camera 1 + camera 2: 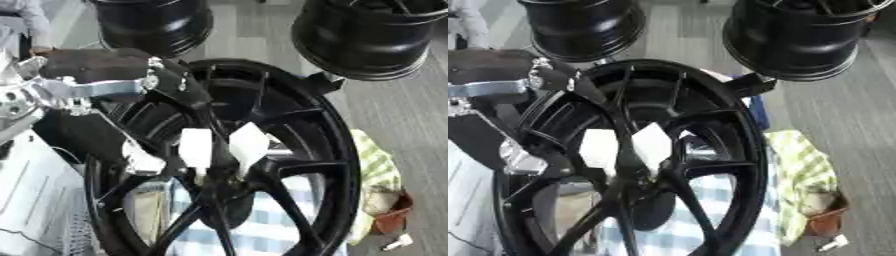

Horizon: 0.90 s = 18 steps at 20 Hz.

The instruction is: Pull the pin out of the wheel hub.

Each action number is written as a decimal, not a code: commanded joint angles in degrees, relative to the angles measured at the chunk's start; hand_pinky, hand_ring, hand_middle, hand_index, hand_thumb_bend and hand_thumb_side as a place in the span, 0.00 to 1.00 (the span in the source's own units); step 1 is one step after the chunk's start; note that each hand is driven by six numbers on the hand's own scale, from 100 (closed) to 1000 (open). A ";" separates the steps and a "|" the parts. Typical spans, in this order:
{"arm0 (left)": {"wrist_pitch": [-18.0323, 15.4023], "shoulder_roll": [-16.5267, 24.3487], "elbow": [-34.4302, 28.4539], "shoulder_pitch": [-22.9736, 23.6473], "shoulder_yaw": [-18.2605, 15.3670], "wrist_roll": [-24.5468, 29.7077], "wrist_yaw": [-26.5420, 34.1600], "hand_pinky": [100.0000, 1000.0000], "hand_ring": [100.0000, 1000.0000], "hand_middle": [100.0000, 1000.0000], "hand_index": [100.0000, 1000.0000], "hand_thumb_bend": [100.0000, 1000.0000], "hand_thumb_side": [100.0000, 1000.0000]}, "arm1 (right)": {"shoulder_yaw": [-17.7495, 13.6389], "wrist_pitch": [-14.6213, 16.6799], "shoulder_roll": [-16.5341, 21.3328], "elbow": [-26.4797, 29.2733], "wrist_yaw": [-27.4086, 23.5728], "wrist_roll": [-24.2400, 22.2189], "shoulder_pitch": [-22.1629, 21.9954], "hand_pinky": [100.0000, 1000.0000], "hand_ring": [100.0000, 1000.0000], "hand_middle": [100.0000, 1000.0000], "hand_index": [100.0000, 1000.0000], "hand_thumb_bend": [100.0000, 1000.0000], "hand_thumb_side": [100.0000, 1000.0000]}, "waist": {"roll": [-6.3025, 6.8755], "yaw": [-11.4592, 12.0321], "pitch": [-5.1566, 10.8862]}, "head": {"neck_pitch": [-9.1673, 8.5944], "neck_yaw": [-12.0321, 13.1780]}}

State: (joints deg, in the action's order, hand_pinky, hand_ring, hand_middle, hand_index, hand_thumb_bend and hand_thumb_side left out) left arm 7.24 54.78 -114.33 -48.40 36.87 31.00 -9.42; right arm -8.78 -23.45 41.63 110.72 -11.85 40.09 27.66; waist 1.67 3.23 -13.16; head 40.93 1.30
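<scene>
Nearest the camera, a black spoked wheel hub [297,150] lies flat over a blue checked cloth [262,235]. At its centre the left hand [197,147], entering from the view's left, has dark fingers [248,142] spread wide over the spokes; the pin itself cannot be made out, so whether they have hold of it cannot be told. Step judged: reaching for or grasping the pin. Next: a straight pull outward along the hub's axis. Right hand unseen. Beyond, two black rims [367,35] stand above the floor
</scene>
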 commanded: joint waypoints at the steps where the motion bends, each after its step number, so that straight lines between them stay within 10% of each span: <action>1: 2.37 0.67 -0.26 -0.67 0.63 0.15 -1.97 0.84 0.84 0.75 0.88 0.43 0.61 | -0.10 -1.22 1.26 0.15 -0.81 1.39 0.37 0.70 0.57 0.58 0.68 0.09 0.26 | -0.09 0.11 0.75 | -0.78 -0.03; 18: 15.65 -3.74 -0.26 -4.90 4.22 3.57 -7.24 0.87 0.87 0.79 0.91 0.47 0.60 | 0.10 -0.73 0.90 -0.27 -1.77 1.54 -0.35 0.70 0.57 0.59 0.68 0.08 0.27 | 0.51 0.54 0.52 | -1.93 0.62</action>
State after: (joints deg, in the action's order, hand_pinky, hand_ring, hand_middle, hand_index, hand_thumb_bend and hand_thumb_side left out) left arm 22.19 50.57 -114.32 -52.47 41.50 34.50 -16.23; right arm -8.41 -23.24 41.54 110.27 -13.37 40.31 26.70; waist 2.34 3.84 -13.48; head 39.69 1.79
